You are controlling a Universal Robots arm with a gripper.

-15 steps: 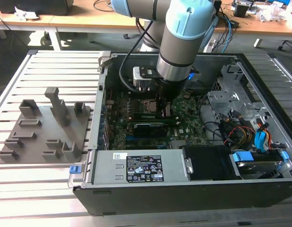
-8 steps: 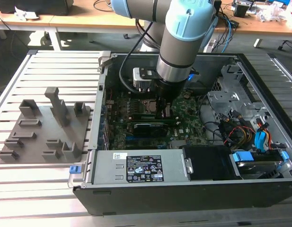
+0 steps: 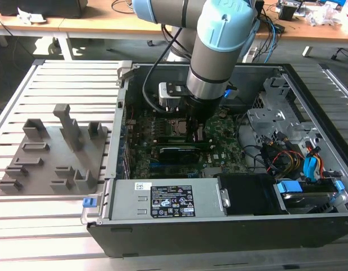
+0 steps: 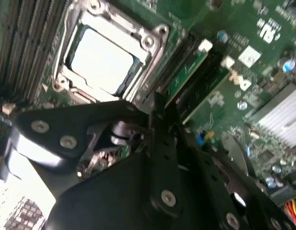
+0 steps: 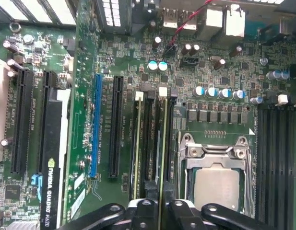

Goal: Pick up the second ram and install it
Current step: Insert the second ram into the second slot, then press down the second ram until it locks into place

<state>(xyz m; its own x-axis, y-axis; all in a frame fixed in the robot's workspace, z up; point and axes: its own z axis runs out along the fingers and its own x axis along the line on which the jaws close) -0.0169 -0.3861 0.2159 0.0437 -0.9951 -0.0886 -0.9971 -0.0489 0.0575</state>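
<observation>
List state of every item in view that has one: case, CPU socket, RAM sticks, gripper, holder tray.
Black computer case: side panel off, interior exposed.
Metal CPU socket: retention frame closed over bare silver processor, no cooler.
Second ram, thin green stick: standing upright along a memory slot beside the socket, between the fingertips.
Black gripper: down inside the case, shut on the stick.
Grey plastic holder tray: lying flat on the slatted table, slots vacant.

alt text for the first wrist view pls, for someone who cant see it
The gripper pinches the second ram, a thin green stick standing on edge in a slot between two other memory slots on the motherboard. The CPU socket sits beside it, with long black expansion slots on the other side.
</observation>
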